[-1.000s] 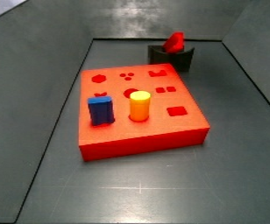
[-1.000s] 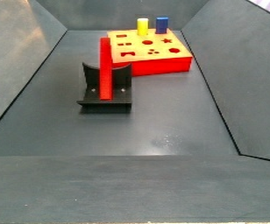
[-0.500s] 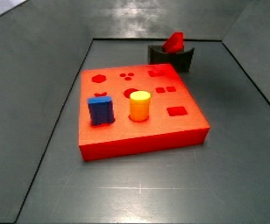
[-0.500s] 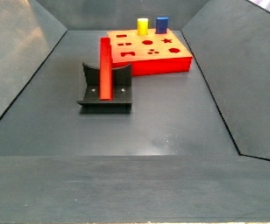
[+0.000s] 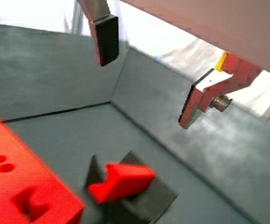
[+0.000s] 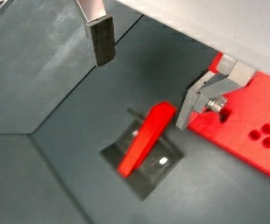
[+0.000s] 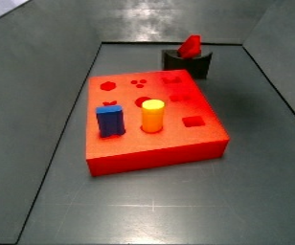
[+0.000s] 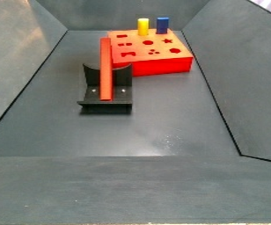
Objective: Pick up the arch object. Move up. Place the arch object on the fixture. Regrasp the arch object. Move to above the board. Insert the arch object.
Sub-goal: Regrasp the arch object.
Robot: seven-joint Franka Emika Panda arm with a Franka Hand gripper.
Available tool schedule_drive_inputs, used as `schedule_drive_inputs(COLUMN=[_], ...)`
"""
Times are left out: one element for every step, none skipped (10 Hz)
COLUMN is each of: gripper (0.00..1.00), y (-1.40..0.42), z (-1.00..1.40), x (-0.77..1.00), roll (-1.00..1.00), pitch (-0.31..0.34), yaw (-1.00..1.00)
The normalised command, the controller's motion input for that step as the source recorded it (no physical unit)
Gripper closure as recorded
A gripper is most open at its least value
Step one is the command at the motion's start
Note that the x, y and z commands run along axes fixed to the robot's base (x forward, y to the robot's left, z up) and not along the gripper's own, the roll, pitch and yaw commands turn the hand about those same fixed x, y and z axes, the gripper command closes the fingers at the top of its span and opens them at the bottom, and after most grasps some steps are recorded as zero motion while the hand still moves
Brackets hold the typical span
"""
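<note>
The long slim red arch object [image 8: 105, 66] leans on the dark L-shaped fixture [image 8: 106, 90], beside the red-orange board [image 8: 150, 53]; the gripper [image 6: 152, 74] (jaws apart, empty) hangs above.

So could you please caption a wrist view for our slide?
Open claw hovers above the arch object leaning on the fixture.

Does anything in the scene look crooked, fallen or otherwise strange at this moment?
Nothing is spilled or broken. The arch object leans tilted on the fixture, resting there rather than upright. The gripper hangs high above it, jaws open and empty. The blue block and yellow cylinder stand upright in the board.
</note>
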Motion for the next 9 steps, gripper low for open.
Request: schedule_drive_inputs(gripper=[0.0,0.0,0.0,0.0,0.0,0.0,0.0,0.0,0.0], y=[-0.03,-0.04,-0.04,-0.05,-0.05,-0.05,-0.05,-0.04,-0.04], z=[0.0,0.0,0.0,-0.01,-0.01,0.0,-0.01,0.0,0.0], x=[0.08,0.09,0.1,0.11,0.1,0.1,0.1,0.1,0.09], roll=[1.0,1.0,1.0,1.0,0.9,0.64,0.51,0.25,0.19], pitch=[0.091,0.126,0.158,0.202,0.205,0.178,0.162,0.11,0.085], yaw=[0.06,0.07,0.09,0.14,0.15,0.18,0.2,0.22,0.22])
